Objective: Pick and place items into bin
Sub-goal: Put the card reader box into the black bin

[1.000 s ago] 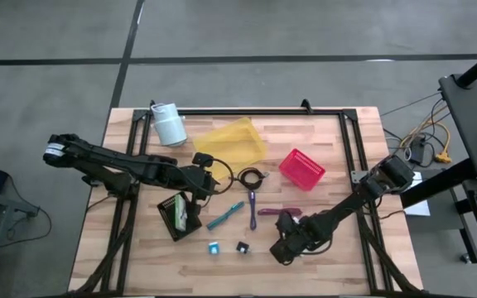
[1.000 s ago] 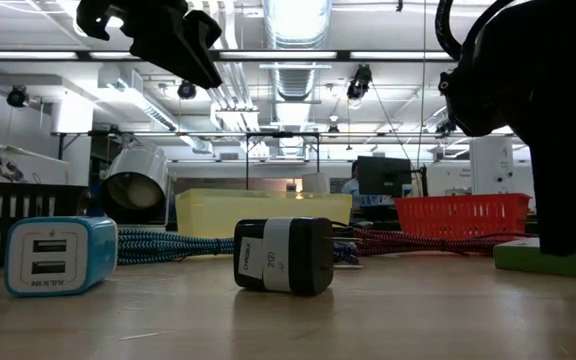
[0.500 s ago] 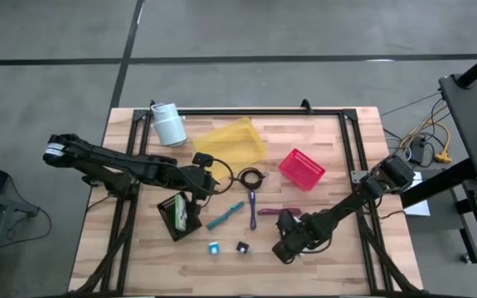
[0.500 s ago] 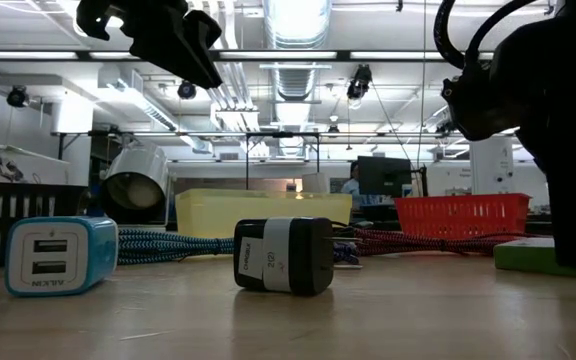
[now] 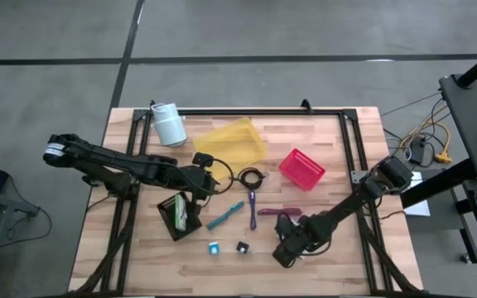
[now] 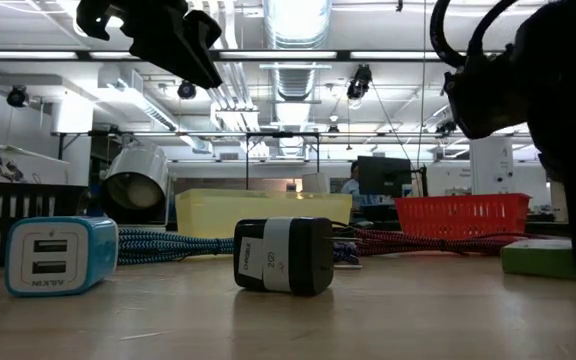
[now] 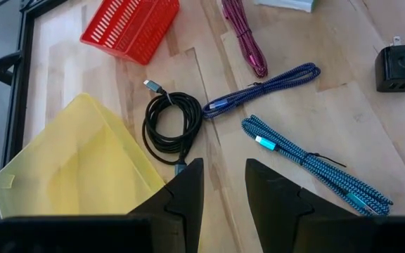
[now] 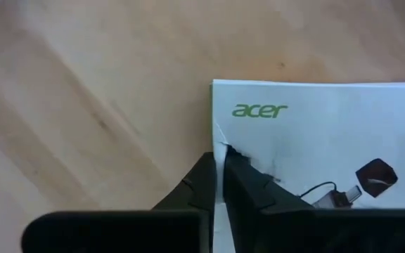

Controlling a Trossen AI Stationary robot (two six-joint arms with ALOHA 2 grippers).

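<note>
the right gripper [image 5: 281, 255] is low over the front of the wooden table [image 5: 338, 157], to the right of the black charger cube [image 5: 243, 247]. in the right wrist view its 2 dark fingers [image 8: 201, 184] are pressed almost together right at the edge of a white acer box [image 8: 315, 151] that lies flat on the wood. i cannot tell if the edge is pinched between them. in the low view the box shows a green side [image 6: 548, 258].

the left gripper [image 5: 204, 184] hangs above the middle of the table, near the yellow bin [image 5: 230, 141]. its fingers [image 7: 185, 193] stand a little apart with nothing between them.

the things to pick lie loose on the table. a coiled black cable [image 7: 172, 128] sits just beside the yellow bin [image 7: 69, 169]. a purple braided cable [image 7: 262, 88] and a teal braided cable [image 7: 308, 163] lie near it, and a magenta cable [image 7: 245, 39] lies closer to the red basket [image 7: 131, 28]. a blue charger with 2 usb ports [image 6: 60, 255] stands at the front, next to the black charger cube [image 6: 283, 255]. a black box [image 5: 178, 213] lies left of the teal cable. a white roll [image 5: 169, 124] stands at the back left corner.
</note>
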